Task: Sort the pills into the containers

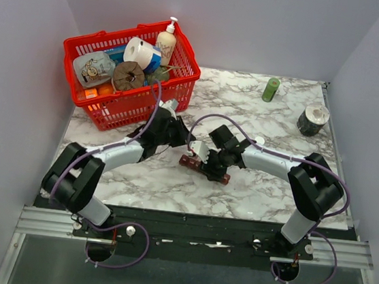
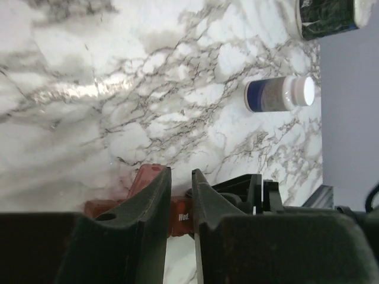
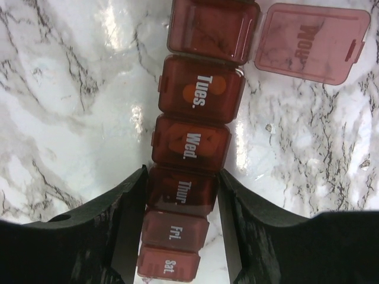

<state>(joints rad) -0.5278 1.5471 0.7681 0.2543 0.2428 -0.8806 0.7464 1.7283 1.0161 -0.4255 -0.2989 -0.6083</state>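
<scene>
The containers are a dark red-brown pill strip [image 3: 198, 97] lying on the marble, labelled Tues. to Sat., with the Mon. lid [image 3: 311, 41] flipped open. Orange pills show through the Tues. lid [image 3: 214, 87] and the Wed. lid. My right gripper [image 3: 182, 180] straddles the Thur. compartment with both fingers against its sides. In the top view the strip [image 1: 191, 161] lies at mid table under my right gripper [image 1: 211, 165]. My left gripper [image 2: 181, 173] hovers well above the table near the strip [image 2: 142, 180], its jaws nearly together with nothing seen between them; in the top view it [image 1: 178, 139] is just left of the strip.
A red mesh basket [image 1: 111, 109] full of goods stands at the back left. A green bottle [image 1: 271, 89] and a dark jar [image 1: 313, 119] stand at the back right. A small white pill bottle with a blue label [image 2: 278, 94] lies beside the right arm.
</scene>
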